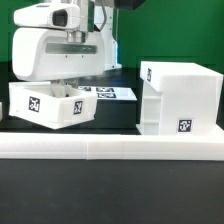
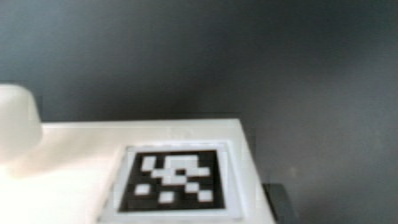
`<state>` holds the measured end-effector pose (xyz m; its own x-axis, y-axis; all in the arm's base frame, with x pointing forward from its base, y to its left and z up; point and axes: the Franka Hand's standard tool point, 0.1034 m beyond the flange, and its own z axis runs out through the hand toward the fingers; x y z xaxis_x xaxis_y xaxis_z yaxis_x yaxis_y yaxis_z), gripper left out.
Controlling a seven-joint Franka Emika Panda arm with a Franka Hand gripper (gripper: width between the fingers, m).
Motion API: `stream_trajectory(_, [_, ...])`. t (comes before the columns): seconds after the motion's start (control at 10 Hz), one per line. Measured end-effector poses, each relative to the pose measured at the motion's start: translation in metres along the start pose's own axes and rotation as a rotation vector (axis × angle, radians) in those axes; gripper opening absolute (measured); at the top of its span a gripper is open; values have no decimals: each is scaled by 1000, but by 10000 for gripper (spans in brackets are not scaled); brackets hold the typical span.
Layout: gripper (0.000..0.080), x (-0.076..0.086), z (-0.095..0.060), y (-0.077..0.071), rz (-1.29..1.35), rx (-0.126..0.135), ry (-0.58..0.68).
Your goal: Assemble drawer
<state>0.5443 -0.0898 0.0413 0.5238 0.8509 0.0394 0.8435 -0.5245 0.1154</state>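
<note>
A small open-top white tray [image 1: 45, 105] with black-and-white tags sits at the exterior view's left, slightly tilted. My gripper [image 1: 68, 84] reaches down into its top, and the jaws look closed on its wall. In the wrist view the tray's tagged white face [image 2: 175, 180] fills the lower part, with a rounded white knob [image 2: 15, 122] at one side and one dark fingertip [image 2: 278, 204] against its edge. The tall boxy casing [image 1: 178, 95] stands at the exterior view's right, apart from the tray. The second tray is out of view.
A long low white bar [image 1: 110, 147] runs across the front of the table. The marker board [image 1: 112, 92] lies flat behind, between tray and casing. The table top is black [image 2: 214, 60].
</note>
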Motion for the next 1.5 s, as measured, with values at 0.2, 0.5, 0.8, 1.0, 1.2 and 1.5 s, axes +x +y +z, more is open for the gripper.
stream_trajectory(0.2, [41,1,2,-5,-182,27,-27])
stream_trajectory(0.5, [41,3,3,-9,-419,35,-51])
stream_trajectory(0.8, [41,1,5,-10,-428,40,-53])
stream_trajectory(1.0, [41,5,8,-20,-452,65,-63])
stream_trajectory(1.2, [41,14,10,-29,-474,79,-59])
stream_trajectory(1.5, [41,13,12,-34,-487,118,-61])
